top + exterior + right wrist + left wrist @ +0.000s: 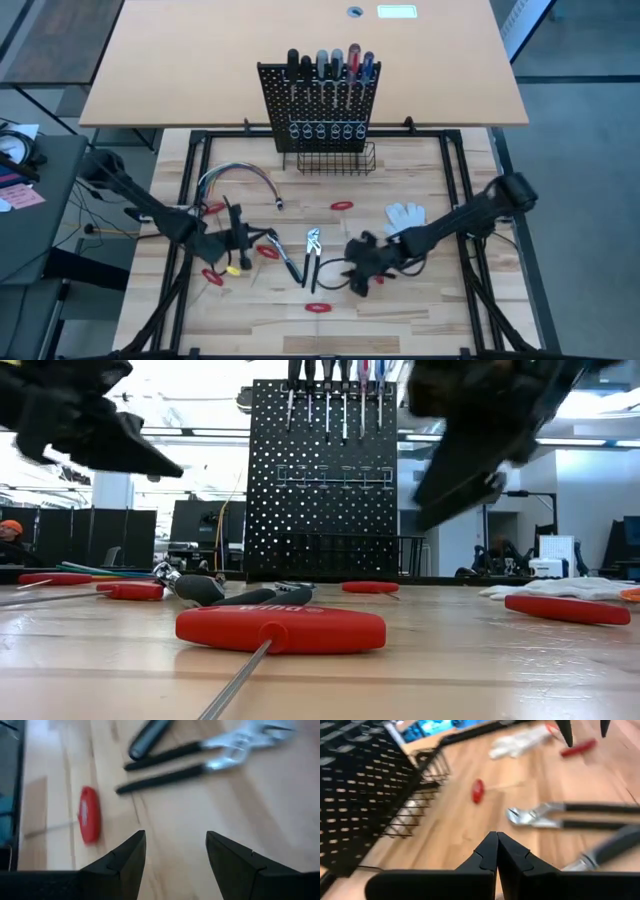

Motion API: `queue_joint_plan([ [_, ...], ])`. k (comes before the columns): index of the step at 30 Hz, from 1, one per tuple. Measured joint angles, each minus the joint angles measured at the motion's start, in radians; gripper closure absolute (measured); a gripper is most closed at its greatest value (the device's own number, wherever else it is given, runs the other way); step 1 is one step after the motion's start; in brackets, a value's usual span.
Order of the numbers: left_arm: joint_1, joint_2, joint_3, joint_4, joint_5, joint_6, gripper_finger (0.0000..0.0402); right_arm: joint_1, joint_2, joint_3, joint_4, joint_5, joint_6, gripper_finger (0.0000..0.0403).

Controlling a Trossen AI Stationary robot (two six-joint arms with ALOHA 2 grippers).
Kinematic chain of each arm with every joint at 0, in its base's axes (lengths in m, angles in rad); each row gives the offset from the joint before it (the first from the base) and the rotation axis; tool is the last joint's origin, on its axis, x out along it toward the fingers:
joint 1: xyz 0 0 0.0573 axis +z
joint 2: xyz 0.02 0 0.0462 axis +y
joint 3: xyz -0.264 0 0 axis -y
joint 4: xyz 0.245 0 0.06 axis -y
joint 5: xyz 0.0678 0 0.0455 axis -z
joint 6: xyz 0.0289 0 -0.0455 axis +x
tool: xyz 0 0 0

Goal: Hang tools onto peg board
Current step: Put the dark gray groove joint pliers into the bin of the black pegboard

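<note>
The black peg board (pixel 320 105) stands upright at the table's far middle, with several screwdrivers (pixel 330 65) hanging along its top and a wire basket (pixel 330 160) at its base. Black-handled pliers (pixel 312 245) lie flat on the table's middle beside another black-handled tool (pixel 290 262). My left gripper (pixel 258 240) hovers just left of them, shut on nothing (pixel 497 852). My right gripper (pixel 352 270) hovers just right of them, open and empty (pixel 176 850), above bare wood near the pliers' handles (pixel 165 767).
Red T-handled tools lie scattered: far middle (pixel 342 205), near the cables (pixel 212 207), by my left gripper (pixel 268 252), near left (pixel 212 276), near edge (pixel 318 308). A white glove (pixel 405 215) lies right of middle. Coloured cables (pixel 235 180) lie far left.
</note>
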Motion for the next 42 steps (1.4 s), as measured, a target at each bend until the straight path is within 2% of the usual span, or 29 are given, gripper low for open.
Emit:
queue_joint_plan([
  [4,-0.061,0.091,0.011,0.003,0.001,-0.06,0.0401,-0.03,0.163,0.044,0.205,-0.014,-0.007,0.0188],
  [7,-0.084,0.152,0.012,0.002,0.001,-0.119,0.0401,-0.07,0.259,0.147,0.198,-0.013,0.076,0.0188],
  [10,-0.089,0.207,0.012,0.006,0.024,-0.156,0.0401,-0.108,0.341,0.268,0.065,-0.013,0.208,0.0188],
  [13,-0.089,0.262,0.013,0.053,0.066,-0.156,0.0401,-0.121,0.408,0.404,-0.127,-0.013,0.257,0.0188],
  [17,-0.089,0.327,0.014,0.139,0.093,-0.114,0.0401,-0.117,0.476,0.576,-0.26,-0.011,0.23,0.0188],
  [24,-0.089,0.374,0.03,0.174,0.112,-0.078,0.0401,-0.117,0.582,0.774,-0.329,-0.014,0.141,0.0188],
  [29,-0.088,0.373,0.041,0.168,0.111,-0.067,0.0401,-0.116,0.651,0.85,-0.325,-0.081,0.093,0.019],
  [32,-0.088,0.373,0.041,0.165,0.111,-0.067,0.0401,-0.118,0.669,0.857,-0.33,-0.102,0.087,0.0205],
  [38,-0.088,0.373,0.041,0.162,0.111,-0.067,0.0401,-0.121,0.657,0.86,-0.454,-0.106,0.04,0.0255],
  [42,-0.088,0.373,0.041,0.156,0.111,-0.069,0.0401,-0.121,0.63,0.853,-0.575,-0.08,-0.033,0.0272],
])
